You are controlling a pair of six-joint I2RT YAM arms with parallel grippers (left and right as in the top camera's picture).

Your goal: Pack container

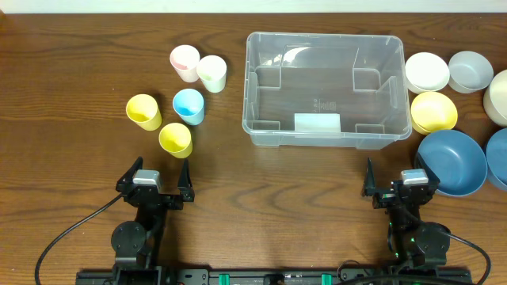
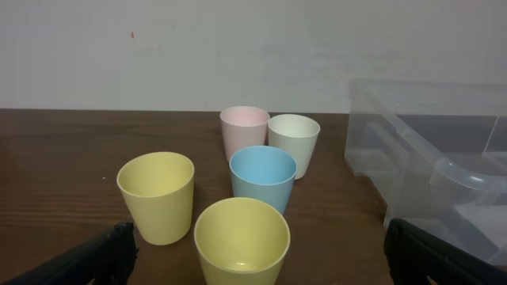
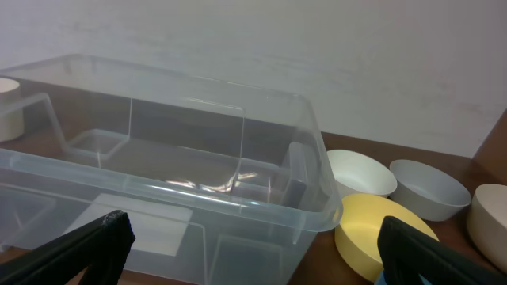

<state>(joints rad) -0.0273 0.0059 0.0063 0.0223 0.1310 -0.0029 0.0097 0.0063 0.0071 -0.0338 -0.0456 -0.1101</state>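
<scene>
Container, a clear plastic bin, stands empty at upper centre of the overhead frame; five pastel cups cluster at its left and assorted bowls crowd the right edge, none of them inside. Left gripper and right gripper sit near the lower edge, jaws spread wide and holding nothing. By this layout packing appears not to have begun: every cup and bowl remains to be loaded.

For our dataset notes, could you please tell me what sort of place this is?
Likely a robotics lab bench: black robot arms at a brown wooden table, and a bare white wall behind.
</scene>
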